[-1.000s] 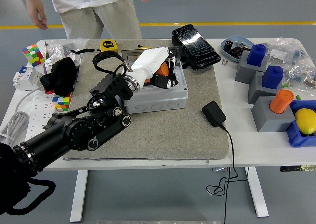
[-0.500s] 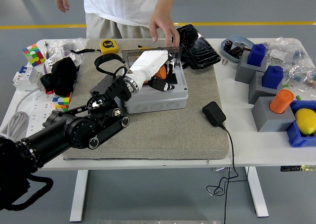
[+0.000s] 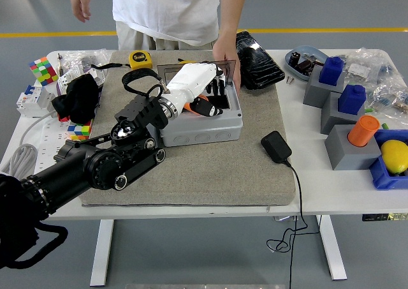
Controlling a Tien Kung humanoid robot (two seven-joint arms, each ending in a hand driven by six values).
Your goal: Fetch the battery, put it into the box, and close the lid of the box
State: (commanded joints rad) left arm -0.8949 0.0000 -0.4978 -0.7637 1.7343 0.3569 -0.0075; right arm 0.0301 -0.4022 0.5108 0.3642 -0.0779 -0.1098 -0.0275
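Seen from high above a white counter [image 3: 331, 193] with a grey mat [image 3: 210, 168] across its middle. Just above centre of the frame, a grey box [image 3: 203, 126] sitting on the mat, open at the top. Reaching in from the lower left, the black left arm [image 3: 95, 168], ending in a white-shelled left hand [image 3: 196, 88] lowered over the box opening. Black fingers [image 3: 213, 110] curled down inside the box around something orange, most likely the battery [image 3: 203, 99]; only a sliver of orange visible under the palm, so its shape hard to make out and the grip itself partly hidden. Box interior mostly covered by the hand. At the box's far right corner, a thin dark transparent panel, apparently the lid [image 3: 224, 69], standing upright, touched by a person's hand [image 3: 226, 53] coming down from the top of the frame. Person cut off at the upper edge, white shirt [image 3: 169, 8] and pale trousers only; the other hand [image 3: 81, 2] hanging free at upper left. Right arm nowhere in the frame. Just right of the box, a glossy black case [image 3: 258, 59] lying tilted, partly behind the person's hand. Lower right of the mat, a black adapter [image 3: 276, 147] with its cable trailing off the counter edge. Upper left, a yellow tape measure [image 3: 141, 59], a colour cube [image 3: 43, 69] and a black cloth bundle [image 3: 78, 97]. Far right, grey blocks carrying blue pieces [image 3: 331, 71] and an orange cylinder [image 3: 364, 130], plus a yellow lemon-like thing [image 3: 395, 155] in a blue tray cut by the frame edge.
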